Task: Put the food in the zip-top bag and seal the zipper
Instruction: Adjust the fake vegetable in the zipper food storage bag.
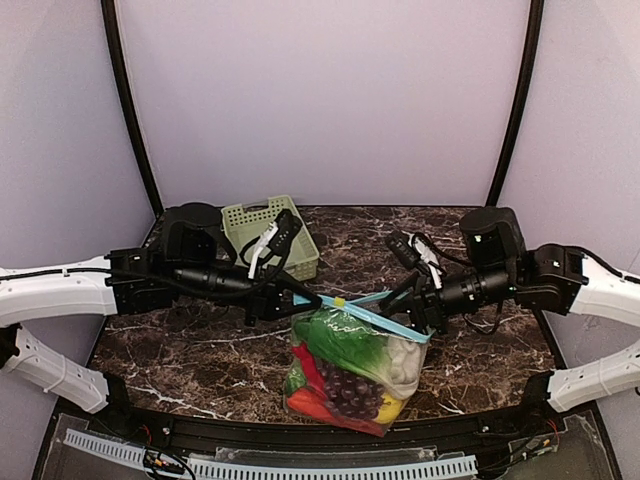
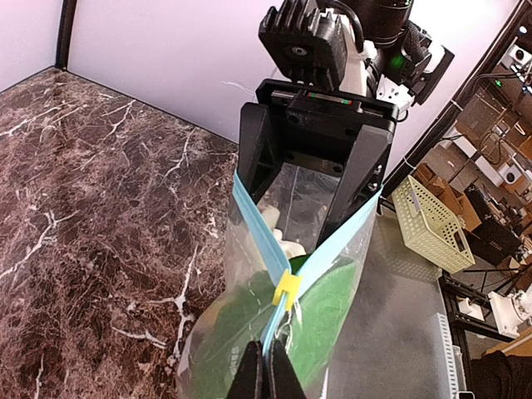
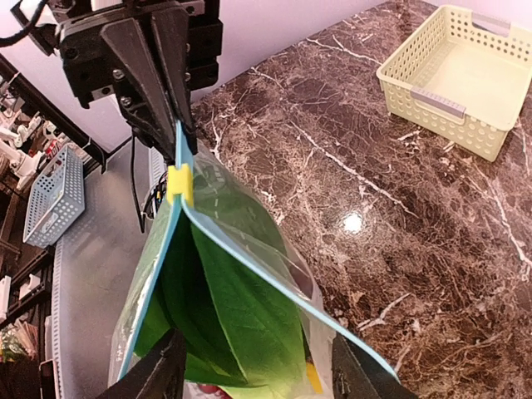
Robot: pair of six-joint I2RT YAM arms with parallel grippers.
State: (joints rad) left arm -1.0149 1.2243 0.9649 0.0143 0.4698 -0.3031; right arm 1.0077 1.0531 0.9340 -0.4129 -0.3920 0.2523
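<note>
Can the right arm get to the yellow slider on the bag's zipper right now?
Probably yes: the slider sits some way ahead of the open right gripper, though the left gripper pinches the zipper right beside it.

**Twin arms in white and black**

Seen from overhead, the left arm [image 1: 60, 285] and right arm [image 1: 600, 290] enter from the frame's side edges. Both have glossy white shells outboard and matte black motor housings towards the centre. Thin black cables [image 1: 425, 245] loop loosely above the right arm's wrist. In the left wrist view, the right gripper [image 2: 291, 218] is a black angular block with two wedge-shaped fingers, and a small green light [image 2: 399, 62] glows at upper right. In the right wrist view, the left gripper [image 3: 177, 141] at upper left has black tapered fingers and small screw heads.
</note>
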